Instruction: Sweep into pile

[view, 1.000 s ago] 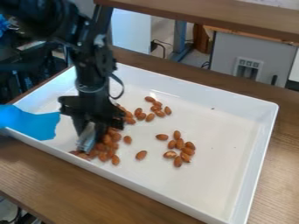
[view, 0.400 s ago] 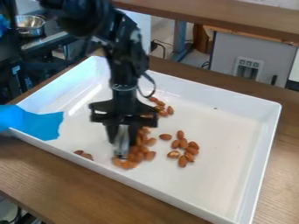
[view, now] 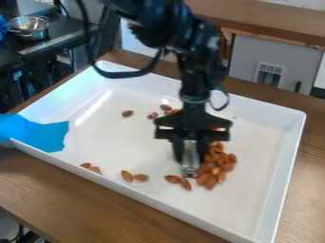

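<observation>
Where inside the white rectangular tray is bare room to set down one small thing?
Right of the brown almond pile, up to the right wall of the white rectangular tray; also left, between the flat blue sheet and the black tool. Crowded: just right of the tool; loose almonds dot the near and far sides.

The robot arm [view: 162, 29] was cut off at the top edge and covered part of the far wall of the tray [view: 285, 161]. The gripper [view: 190, 157] partly obscured the almonds [view: 218, 167]. The silvery tool [view: 190, 167] was blurred; its type was indeterminate. The left edge truncated the blue sheet [view: 39, 134].
</observation>
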You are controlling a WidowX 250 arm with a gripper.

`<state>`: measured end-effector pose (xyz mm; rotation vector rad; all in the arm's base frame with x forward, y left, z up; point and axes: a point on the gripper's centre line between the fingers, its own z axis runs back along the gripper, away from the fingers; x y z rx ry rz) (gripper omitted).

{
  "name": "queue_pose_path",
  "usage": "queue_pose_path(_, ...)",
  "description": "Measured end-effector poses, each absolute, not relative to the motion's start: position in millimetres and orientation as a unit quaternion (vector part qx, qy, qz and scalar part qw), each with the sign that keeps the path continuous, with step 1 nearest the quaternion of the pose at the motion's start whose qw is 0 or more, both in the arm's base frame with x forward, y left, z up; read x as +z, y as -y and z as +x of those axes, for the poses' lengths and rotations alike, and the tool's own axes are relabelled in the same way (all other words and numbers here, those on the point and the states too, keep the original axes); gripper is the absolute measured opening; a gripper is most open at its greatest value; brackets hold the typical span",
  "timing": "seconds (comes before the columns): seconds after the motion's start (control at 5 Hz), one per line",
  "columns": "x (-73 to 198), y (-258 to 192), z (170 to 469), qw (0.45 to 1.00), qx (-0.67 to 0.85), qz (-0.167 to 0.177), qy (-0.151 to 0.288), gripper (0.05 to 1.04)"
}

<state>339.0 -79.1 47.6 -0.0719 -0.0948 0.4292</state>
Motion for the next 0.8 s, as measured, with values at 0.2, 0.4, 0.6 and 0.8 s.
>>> queue_pose_path(0.2,48.5,107.1,349.7,0.971,0.229,-0.054,0.036,0.38)
queue_pose_path(0.4,49.8,129.9,366.9,0.963,0.258,-0.076,0.028,0.38)
queue_pose_path(0.6,51.8,138.2,375.2,0.955,0.281,-0.091,0.021,0.38)
queue_pose_path(0.8,61.3,131.4,360.8,0.952,0.287,-0.105,0.002,0.38)
